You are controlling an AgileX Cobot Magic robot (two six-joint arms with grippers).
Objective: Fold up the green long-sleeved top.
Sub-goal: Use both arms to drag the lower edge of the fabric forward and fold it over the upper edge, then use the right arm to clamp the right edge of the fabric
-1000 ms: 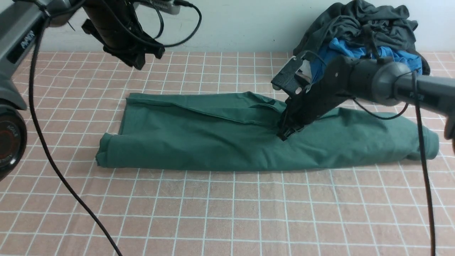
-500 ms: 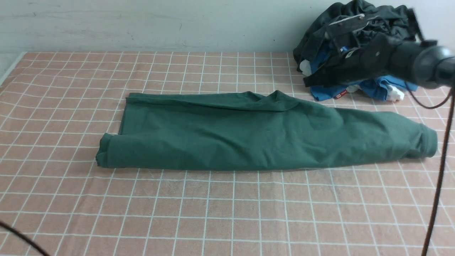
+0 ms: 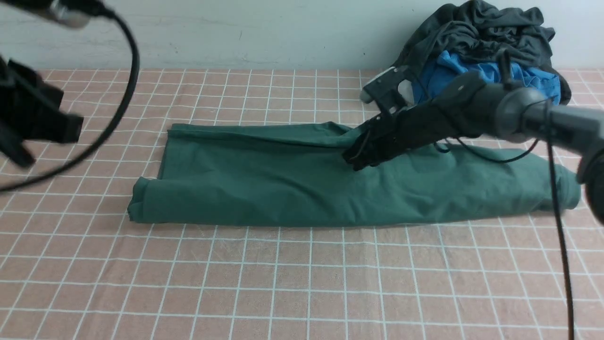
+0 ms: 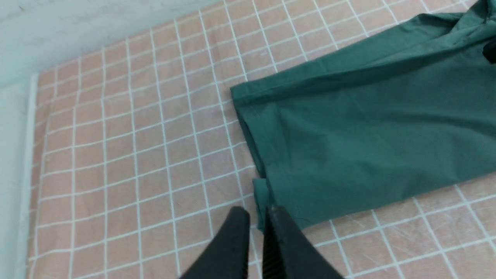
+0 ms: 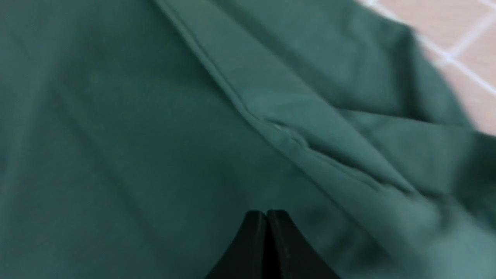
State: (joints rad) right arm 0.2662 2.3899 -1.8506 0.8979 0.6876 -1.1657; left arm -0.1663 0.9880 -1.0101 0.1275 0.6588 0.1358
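- Right gripper (image 3: 355, 160) is clenched, empty, low over the green long-sleeved top (image 3: 292, 184), near its far edge.
- Left gripper (image 4: 255, 217) seems almost closed, holding nothing, top's corner just beside.
- Top lies as a long band; crosswise folds seem left.

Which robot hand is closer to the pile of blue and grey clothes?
Right. The right end effector rests on the green top, just before the pile; the left end effector hovers at the top's far end.

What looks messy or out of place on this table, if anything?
Two things. The green long-sleeved top lies folded into a long band, but a fold along its far edge is rumpled and puckered where the right gripper rests. In the far right corner, a dark grey garment and a blue garment sit in a crumpled heap.
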